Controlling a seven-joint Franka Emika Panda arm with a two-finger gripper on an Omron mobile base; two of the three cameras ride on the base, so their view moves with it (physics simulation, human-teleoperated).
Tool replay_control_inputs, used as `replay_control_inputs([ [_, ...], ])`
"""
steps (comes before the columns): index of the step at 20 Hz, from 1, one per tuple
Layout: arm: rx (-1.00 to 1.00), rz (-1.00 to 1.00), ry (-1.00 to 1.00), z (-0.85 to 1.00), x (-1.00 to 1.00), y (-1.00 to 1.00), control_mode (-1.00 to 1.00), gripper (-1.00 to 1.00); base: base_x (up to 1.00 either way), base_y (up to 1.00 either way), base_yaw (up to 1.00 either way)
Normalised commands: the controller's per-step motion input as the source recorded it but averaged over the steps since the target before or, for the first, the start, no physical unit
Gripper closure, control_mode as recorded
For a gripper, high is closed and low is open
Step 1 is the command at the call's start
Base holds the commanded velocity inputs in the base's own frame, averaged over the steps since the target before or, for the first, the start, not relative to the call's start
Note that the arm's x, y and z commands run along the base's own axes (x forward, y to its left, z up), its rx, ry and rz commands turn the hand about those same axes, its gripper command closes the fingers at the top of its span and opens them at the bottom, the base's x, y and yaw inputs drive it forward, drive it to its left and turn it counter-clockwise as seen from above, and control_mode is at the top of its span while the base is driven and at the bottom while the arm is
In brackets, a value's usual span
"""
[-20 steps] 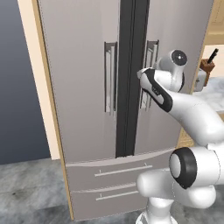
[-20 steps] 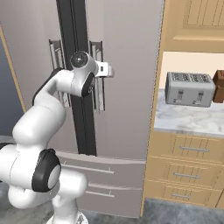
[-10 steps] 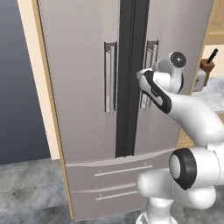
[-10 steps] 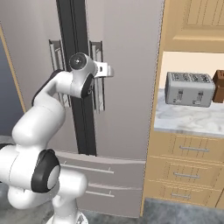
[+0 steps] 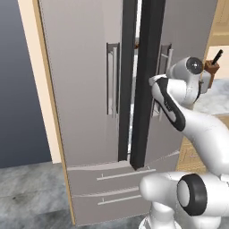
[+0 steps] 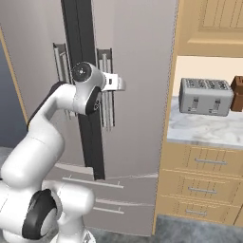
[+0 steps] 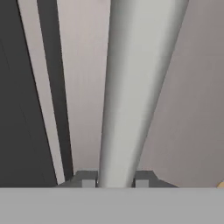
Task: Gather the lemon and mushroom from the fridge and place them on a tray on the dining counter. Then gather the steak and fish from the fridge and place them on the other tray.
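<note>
Claw [image 7: 114,183] clenched on the right door's bar handle [image 7: 131,87] of the fridge [image 5: 80,89], that door standing slightly ajar.

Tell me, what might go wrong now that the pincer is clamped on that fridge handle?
The pincer is shut on the right door's bar handle, which is smooth and round; it could slip off as the arm pulls. The fridge is open only a narrow crack, so most of the swing remains, and a pull off the door's arc might strain the grip. The toaster sits on the counter to the right, possibly near the door's path.
</note>
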Motion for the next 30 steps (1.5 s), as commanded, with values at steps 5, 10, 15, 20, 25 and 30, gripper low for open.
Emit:
replay_control_inputs([
  [5, 0.0, -0.06, 0.0, 0.14, -1.0, -0.39, -1.0, 1.0, 0.0, 0.0, 0.0],
  [10, 0.0, -0.05, 0.0, 0.2, -0.99, -0.48, -1.0, 1.0, 0.0, 0.0, 0.0],
  [15, 0.0, -0.05, 0.01, 0.18, -0.9, -0.51, -1.0, -1.0, 0.0, 0.0, 0.0],
  [20, 0.0, -0.05, 0.01, 0.13, -0.86, -0.42, -1.0, -1.0, 0.0, 0.0, 0.0],
  [25, -0.1, -0.06, 0.0, 0.1, -0.99, 0.49, -1.0, -1.0, 0.0, 0.0, 0.0],
  [30, -0.2, -0.06, 0.0, 0.23, -0.63, 1.0, -1.0, -1.0, 0.0, 0.0, 0.0],
])
